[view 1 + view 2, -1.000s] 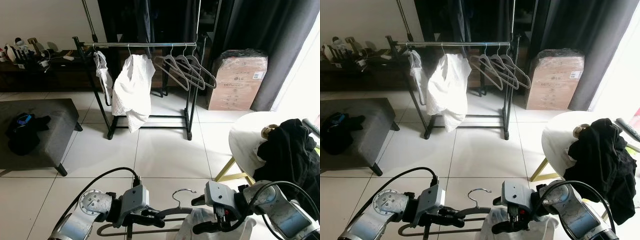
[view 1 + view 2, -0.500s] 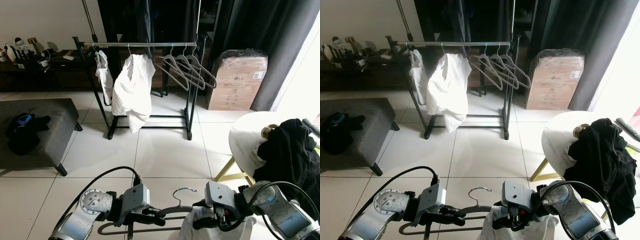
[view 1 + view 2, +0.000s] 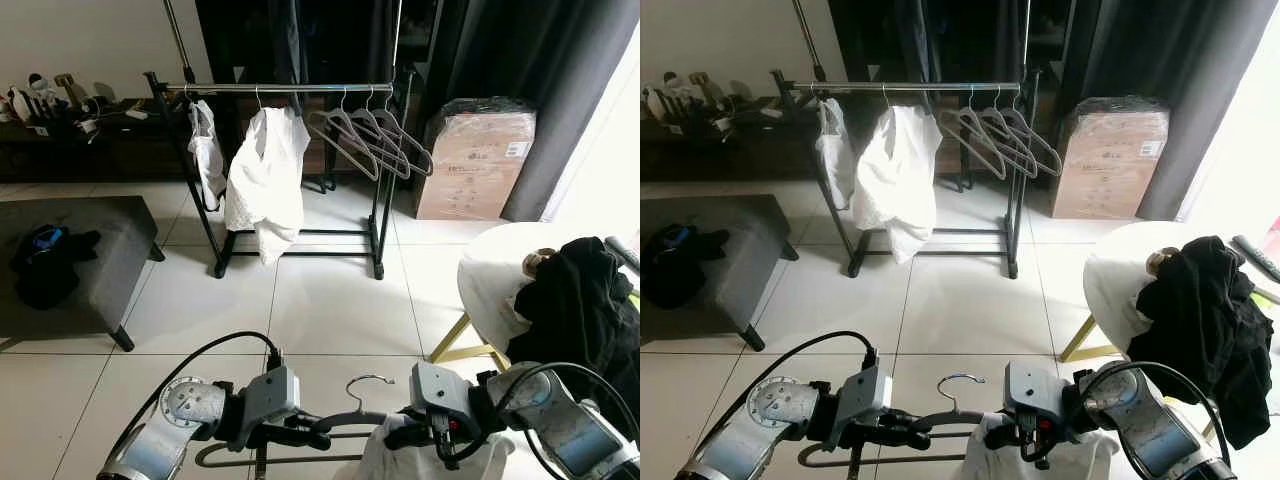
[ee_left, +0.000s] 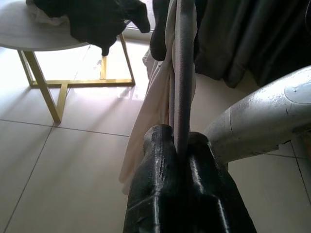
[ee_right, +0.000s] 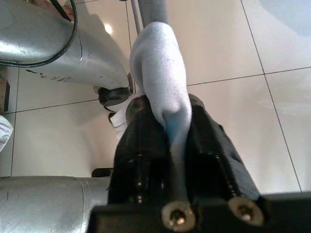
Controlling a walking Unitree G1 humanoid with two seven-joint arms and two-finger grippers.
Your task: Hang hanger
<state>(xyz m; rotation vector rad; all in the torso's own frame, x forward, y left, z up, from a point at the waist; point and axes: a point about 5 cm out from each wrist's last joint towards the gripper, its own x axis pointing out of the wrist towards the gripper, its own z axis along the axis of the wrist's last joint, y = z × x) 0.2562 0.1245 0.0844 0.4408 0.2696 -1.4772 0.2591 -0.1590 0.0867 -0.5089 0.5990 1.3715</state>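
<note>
Low in front, the left end effector point(image 3: 318, 436) is clenched on a grey hanger point(image 3: 352, 418), while the right end effector point(image 3: 405, 437) pinches the pale garment point(image 3: 425, 462) draped on it. Bare floor tiles point(image 3: 335, 300) lie ahead, flanked by a dark bench point(image 3: 85, 255) and a round white counter point(image 3: 495, 280) piled with black clothes point(image 3: 590, 300). Beyond stands the clothes rack point(image 3: 290, 90), carrying a white shirt point(image 3: 265, 180) and empty hangers point(image 3: 370, 140).

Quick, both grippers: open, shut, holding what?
Left gripper: shut on the grey hanger.
Right gripper: shut on the white garment draped over that hanger.
</note>
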